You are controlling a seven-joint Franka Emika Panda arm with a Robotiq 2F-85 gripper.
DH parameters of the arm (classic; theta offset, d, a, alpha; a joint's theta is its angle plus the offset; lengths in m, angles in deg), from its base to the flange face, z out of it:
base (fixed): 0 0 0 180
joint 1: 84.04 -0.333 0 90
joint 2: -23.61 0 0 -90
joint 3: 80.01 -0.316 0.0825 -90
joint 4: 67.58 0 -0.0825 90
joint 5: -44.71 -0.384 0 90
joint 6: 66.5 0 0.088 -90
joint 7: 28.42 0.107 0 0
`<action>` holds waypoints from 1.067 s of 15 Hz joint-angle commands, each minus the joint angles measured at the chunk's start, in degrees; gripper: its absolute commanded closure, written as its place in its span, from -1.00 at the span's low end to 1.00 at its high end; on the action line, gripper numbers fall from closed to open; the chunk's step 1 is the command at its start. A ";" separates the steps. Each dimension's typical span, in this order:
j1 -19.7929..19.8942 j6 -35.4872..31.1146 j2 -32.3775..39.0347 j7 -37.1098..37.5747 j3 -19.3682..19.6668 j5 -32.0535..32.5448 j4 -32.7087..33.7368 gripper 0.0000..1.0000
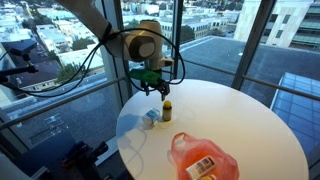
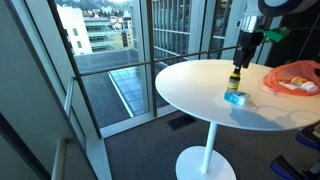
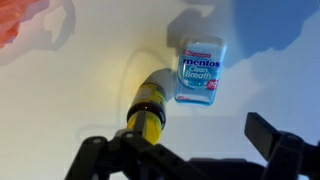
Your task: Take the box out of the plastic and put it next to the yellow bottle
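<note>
Tabletop: a round white tabletop (image 1: 250, 120) on a single pedestal, standing by tall glass windows (image 1: 60, 50) with city buildings outside.

Bottle: a small dark bottle with a yellow cap (image 1: 168, 110) stands upright near the tabletop's edge, left of centre in an exterior view and in the right half of the frame in an exterior view (image 2: 237, 80). In the wrist view it sits low and centre (image 3: 148, 112).

Box: a small blue and white Mentos box (image 3: 200, 70) lies flat on the tabletop just beside the bottle, label up, in the upper middle of the wrist view. Both exterior views show it out in the open, close to the bottle (image 1: 150, 118) (image 2: 234, 97).

Plastic: a crumpled red-orange plastic bag (image 1: 200, 155) lies at the bottom centre of an exterior view, well apart from the bottle and the box. A pale labelled item (image 1: 205, 167) shows through it; I cannot tell what it is.

Gripper: the black gripper (image 1: 150, 88) hangs over the bottle and the box, touching neither.

Fingers: the dark fingers (image 3: 262, 130) stand apart at the bottom of the wrist view, with nothing gripped between them.
</note>
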 commanded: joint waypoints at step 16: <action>1.95 32.33 -21.62 7.19 2.84 -4.98 -0.19 -1.00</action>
